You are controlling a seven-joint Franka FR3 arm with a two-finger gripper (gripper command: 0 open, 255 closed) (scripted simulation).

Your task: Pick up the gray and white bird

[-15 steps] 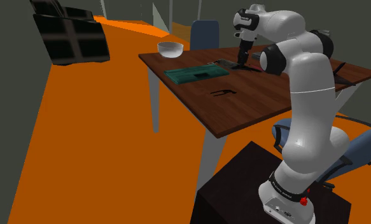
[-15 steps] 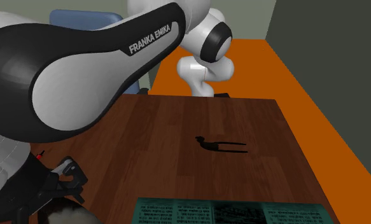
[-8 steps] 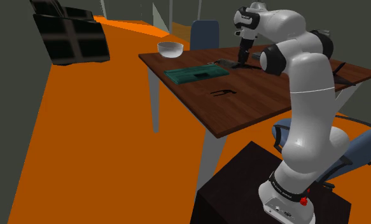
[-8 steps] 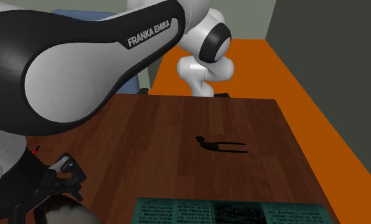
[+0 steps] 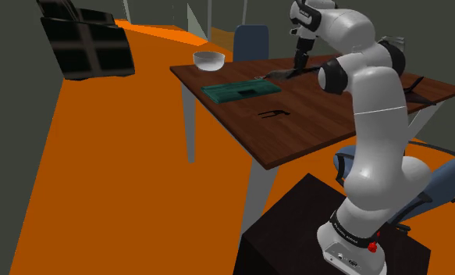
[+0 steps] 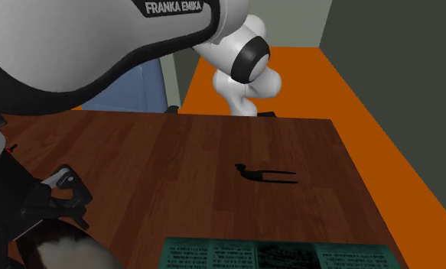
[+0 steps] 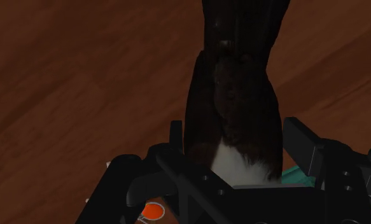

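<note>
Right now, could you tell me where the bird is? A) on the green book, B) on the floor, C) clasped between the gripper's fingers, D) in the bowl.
C: the wrist view shows the dark, white-patched bird clasped in the gripper.

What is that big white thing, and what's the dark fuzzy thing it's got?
The white thing is a robot arm standing on a box. One camera looks from beside it, one faces it across the table, and one sits on its hand. Its black gripper has two fingers, shut on a bird that is dark with a white patch. On the table lie a green flat thing, a bowl and a small black thing.
</note>
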